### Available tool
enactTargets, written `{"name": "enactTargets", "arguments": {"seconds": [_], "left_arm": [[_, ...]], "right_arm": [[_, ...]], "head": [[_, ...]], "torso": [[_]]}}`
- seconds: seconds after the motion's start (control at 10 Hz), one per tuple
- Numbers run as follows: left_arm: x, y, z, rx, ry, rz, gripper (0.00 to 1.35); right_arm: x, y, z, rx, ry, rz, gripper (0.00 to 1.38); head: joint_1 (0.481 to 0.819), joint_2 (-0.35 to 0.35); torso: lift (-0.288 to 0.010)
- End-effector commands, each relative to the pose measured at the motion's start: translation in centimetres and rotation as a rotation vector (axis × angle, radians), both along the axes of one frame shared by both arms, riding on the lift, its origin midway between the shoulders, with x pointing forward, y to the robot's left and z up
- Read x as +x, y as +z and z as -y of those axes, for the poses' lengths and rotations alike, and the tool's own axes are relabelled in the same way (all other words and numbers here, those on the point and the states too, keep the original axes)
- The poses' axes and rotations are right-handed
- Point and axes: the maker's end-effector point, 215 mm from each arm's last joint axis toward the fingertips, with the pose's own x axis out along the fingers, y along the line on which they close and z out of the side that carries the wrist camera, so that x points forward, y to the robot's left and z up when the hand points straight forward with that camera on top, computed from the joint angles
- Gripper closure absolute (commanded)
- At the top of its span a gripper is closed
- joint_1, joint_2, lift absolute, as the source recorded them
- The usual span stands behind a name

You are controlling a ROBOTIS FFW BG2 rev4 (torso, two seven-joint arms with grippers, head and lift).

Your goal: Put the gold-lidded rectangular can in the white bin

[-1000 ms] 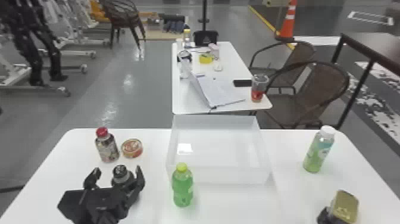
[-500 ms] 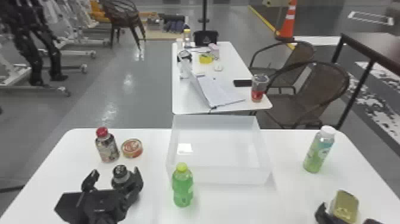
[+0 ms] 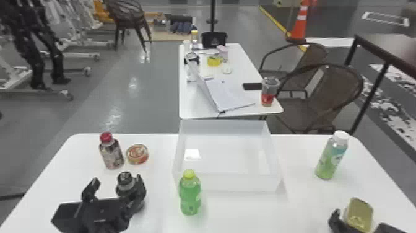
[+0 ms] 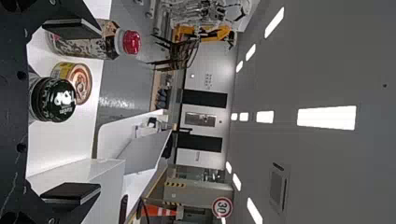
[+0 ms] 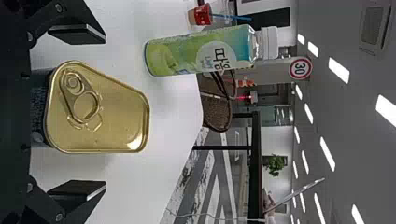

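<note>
The gold-lidded can (image 3: 359,214) stands at the table's right front in the head view, with my right gripper (image 3: 360,224) open around it. In the right wrist view the can's gold lid (image 5: 99,109) lies between the spread fingers of my right gripper (image 5: 77,112), with space on both sides. The white bin (image 3: 230,182) sits at the table's middle. My left gripper (image 3: 114,187) is parked open at the left, beside a dark-capped bottle (image 3: 126,182); in the left wrist view the left gripper (image 4: 72,112) has its fingers apart.
A green bottle (image 3: 189,193) stands in front of the bin. A white-capped bottle (image 3: 331,156) is behind the can, towards the right edge. At the left are a red-capped bottle (image 3: 112,151) and a flat round can (image 3: 137,154).
My right gripper has moved in around the can, with a finger now visible on each side. The can has stayed about where it was. My left arm shifted slightly to the left.
</note>
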Motion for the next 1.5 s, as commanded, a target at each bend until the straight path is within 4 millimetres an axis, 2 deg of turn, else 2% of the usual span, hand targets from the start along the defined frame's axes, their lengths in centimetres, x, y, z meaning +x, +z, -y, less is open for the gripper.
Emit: {"name": "enactTargets", "arguments": {"seconds": [0.0,0.5,0.6,0.7,0.8,1.0,1.2,1.4], "left_arm": [[-0.1,0.0,-0.2,-0.005,0.005,0.000,0.14],[-0.1,-0.1,-0.3,-0.006,0.006,-0.001,0.15],[-0.2,-0.2,-0.3,-0.006,0.006,-0.004,0.15],[-0.1,-0.6,-0.1,-0.009,-0.001,-0.016,0.14],[-0.2,-0.7,-0.1,-0.009,-0.003,-0.020,0.14],[-0.1,-0.7,-0.1,-0.010,-0.002,-0.018,0.14],[0.0,-0.5,0.0,-0.012,-0.003,-0.015,0.14],[0.0,-0.5,-0.1,-0.014,-0.003,-0.015,0.14]], "right_arm": [[-0.1,-0.4,0.2,-0.005,0.000,-0.012,0.19],[1.2,-0.6,1.3,-0.036,0.002,-0.030,0.20],[1.4,-0.6,1.4,-0.035,0.000,-0.030,0.36],[1.6,-0.6,1.4,-0.033,-0.001,-0.031,0.86],[1.6,-0.7,1.3,-0.022,-0.003,-0.032,1.09],[1.9,-0.5,1.0,-0.016,0.003,-0.028,1.09],[2.5,1.5,-0.4,-0.020,0.045,0.015,1.09],[3.7,4.4,-3.6,0.068,0.123,0.046,1.09]], "head": [[0.549,0.000],[0.549,0.000],[0.549,0.000],[0.549,0.000],[0.549,0.000],[0.549,0.000],[0.549,0.000],[0.549,0.000]], "torso": [[-0.100],[-0.100],[-0.100],[-0.100],[-0.100],[-0.100],[-0.100],[-0.100]]}}
